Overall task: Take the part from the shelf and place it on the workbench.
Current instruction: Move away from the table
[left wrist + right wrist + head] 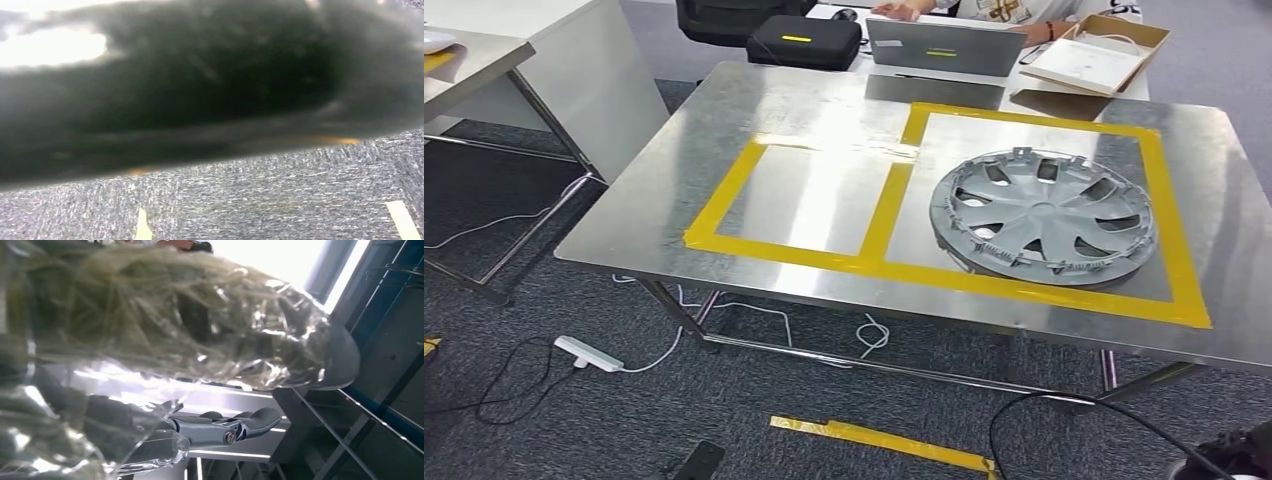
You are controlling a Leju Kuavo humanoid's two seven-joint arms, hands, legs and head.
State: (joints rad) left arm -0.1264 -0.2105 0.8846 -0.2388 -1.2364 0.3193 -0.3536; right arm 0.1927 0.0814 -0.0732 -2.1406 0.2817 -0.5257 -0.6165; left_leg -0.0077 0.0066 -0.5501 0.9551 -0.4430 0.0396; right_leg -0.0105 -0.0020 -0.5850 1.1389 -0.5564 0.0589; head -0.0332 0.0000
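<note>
In the right wrist view, my own right hand, wrapped in crinkled clear plastic (165, 320), is close against the camera. It holds nothing, and grey fingers (260, 419) stick out under the wrap. In the head view the steel workbench (674, 200) stands ahead, marked with two yellow-taped rectangles. The left rectangle (809, 195) is bare. A grey wheel cover (1042, 215) lies flat in the right one.
Behind the workbench a person works at a laptop (944, 45), beside a black case (804, 40) and an open cardboard box (1096, 55). A white desk (544, 70) stands at the left. Cables and a power strip (587, 353) lie on the carpet. Blue shelf frames (385, 340) stand near my right hand.
</note>
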